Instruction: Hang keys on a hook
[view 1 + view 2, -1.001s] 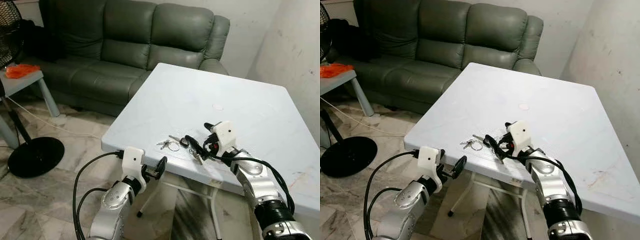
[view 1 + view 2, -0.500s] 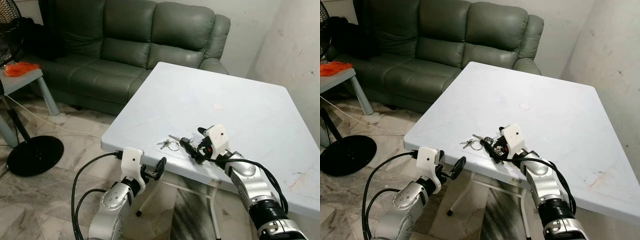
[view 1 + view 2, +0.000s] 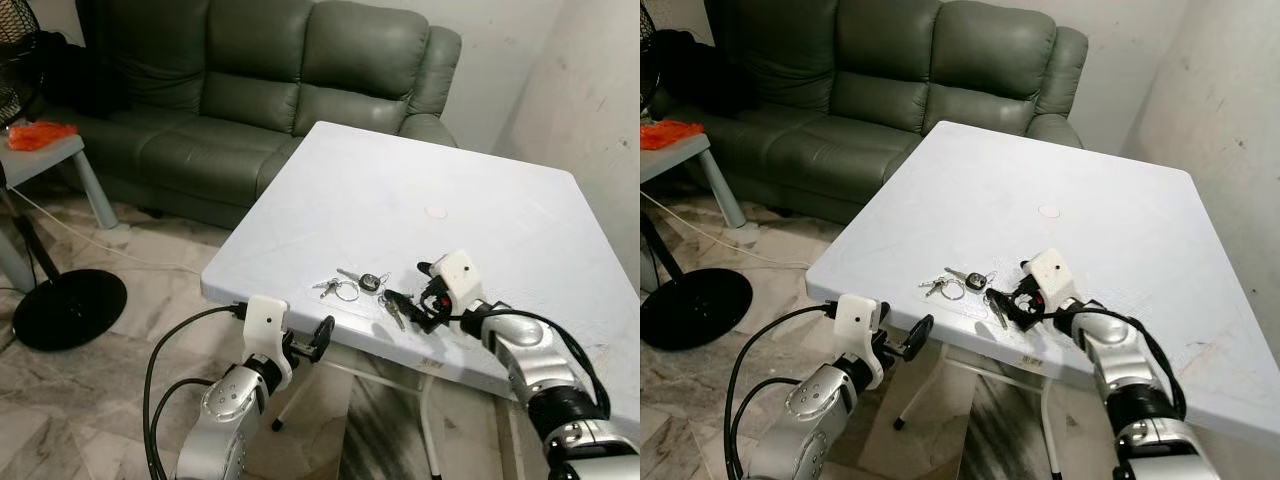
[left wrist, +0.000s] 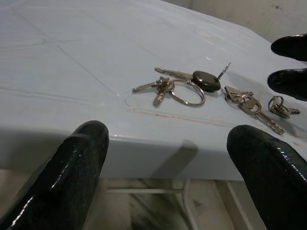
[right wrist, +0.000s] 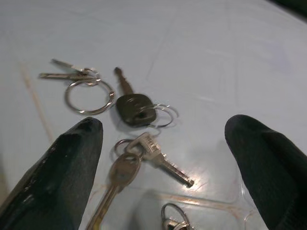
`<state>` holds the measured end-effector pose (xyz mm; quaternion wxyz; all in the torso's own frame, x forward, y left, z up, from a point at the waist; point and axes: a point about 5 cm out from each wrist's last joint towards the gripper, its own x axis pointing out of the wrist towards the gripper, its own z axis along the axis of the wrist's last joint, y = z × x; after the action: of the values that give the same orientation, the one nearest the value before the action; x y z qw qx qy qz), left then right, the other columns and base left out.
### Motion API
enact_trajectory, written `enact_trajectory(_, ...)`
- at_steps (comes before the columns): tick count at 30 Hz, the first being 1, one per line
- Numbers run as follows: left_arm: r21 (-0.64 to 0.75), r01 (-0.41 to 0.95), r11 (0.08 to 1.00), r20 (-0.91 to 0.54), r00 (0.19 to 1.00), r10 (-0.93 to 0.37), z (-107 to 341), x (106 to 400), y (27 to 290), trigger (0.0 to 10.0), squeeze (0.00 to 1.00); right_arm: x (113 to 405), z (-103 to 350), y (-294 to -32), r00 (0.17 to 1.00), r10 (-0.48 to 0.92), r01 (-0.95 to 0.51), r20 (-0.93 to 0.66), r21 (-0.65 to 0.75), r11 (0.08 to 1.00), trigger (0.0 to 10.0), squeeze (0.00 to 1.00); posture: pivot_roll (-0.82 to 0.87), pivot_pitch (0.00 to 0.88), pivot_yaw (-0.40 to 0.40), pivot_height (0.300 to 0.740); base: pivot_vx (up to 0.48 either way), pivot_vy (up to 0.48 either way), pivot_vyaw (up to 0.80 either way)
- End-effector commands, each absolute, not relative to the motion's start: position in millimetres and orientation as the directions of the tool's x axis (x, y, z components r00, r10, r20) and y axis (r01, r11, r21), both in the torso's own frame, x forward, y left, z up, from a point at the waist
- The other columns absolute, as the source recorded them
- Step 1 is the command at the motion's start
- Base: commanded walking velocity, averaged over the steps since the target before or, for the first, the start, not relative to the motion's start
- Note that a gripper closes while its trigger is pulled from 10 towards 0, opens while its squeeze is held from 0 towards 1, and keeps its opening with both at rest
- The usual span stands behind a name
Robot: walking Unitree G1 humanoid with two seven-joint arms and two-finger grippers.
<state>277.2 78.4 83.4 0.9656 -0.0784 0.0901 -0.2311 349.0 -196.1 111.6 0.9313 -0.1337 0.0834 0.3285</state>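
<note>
pick-up stage: keys (image 3: 362, 285) loose on white table (image 3: 480, 200) near front edge. right gripper (image 3: 418, 300) spread, empty, beside them; left gripper (image 3: 322, 331) spread in front of edge. next: close on ring.

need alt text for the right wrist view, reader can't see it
Several keys on rings lie scattered on a pale blue-white table, framed by the right hand and its two black fingers, open and apart. A black-headed key sits in the middle, a large ring with small keys to its left, and two silver keys nearest the hand.
</note>
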Motion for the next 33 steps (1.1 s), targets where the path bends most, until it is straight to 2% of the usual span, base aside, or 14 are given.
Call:
enact_trajectory(1,-0.209,0.446,0.870,-0.122,0.871,-0.476,87.4,274.5,70.2,10.0,0.00,351.7,119.2,-202.4,0.766,0.599,-0.641,-0.235,-0.202,0.741,4.4,0.00,0.04,0.045,-0.104,0.740,0.000,0.000,0.00)
enact_trajectory(2,-0.209,0.446,0.870,-0.122,0.871,-0.476,87.4,274.3,70.4,10.0,0.00,351.8,119.5,-202.9,0.767,0.597,-0.640,-0.235,-0.207,0.740,4.2,0.00,0.04,0.045,-0.103,0.740,0.000,0.000,0.00)
enact_trajectory(3,-0.209,0.446,0.870,-0.122,0.871,-0.476,87.5,274.2,70.4,10.0,0.00,352.0,120.3,-203.5,0.769,0.597,-0.638,-0.230,-0.208,0.742,0.0,0.00,0.04,0.045,-0.103,0.740,0.000,0.000,0.00)
enact_trajectory(7,-0.210,0.447,0.870,-0.122,0.870,-0.477,87.7,274.4,70.0,10.0,0.00,352.4,119.3,-205.6,0.768,0.590,-0.637,-0.248,-0.210,0.741,0.0,0.00,0.04,0.047,-0.103,0.740,0.000,0.000,0.00)
enact_trajectory(8,-0.210,0.447,0.869,-0.122,0.870,-0.477,87.8,274.3,70.0,10.0,0.00,352.4,118.0,-205.8,0.769,0.583,-0.636,-0.261,-0.221,0.740,5.7,0.00,0.04,0.049,-0.103,0.740,0.000,0.000,0.00)
enact_trajectory(9,-0.210,0.448,0.869,-0.123,0.870,-0.478,87.8,274.2,70.0,10.0,0.00,352.3,116.9,-205.7,0.769,0.579,-0.636,-0.270,-0.228,0.738,10.0,0.00,0.04,0.050,-0.102,0.740,0.000,0.000,0.00)
enact_trajectory(33,-0.222,0.448,0.866,-0.129,0.867,-0.482,87.5,271.6,66.9,10.0,0.00,343.8,92.2,-214.0,0.744,0.531,-0.637,-0.405,-0.190,0.747,10.0,0.00,0.03,0.061,-0.103,0.740,0.000,0.000,0.00)
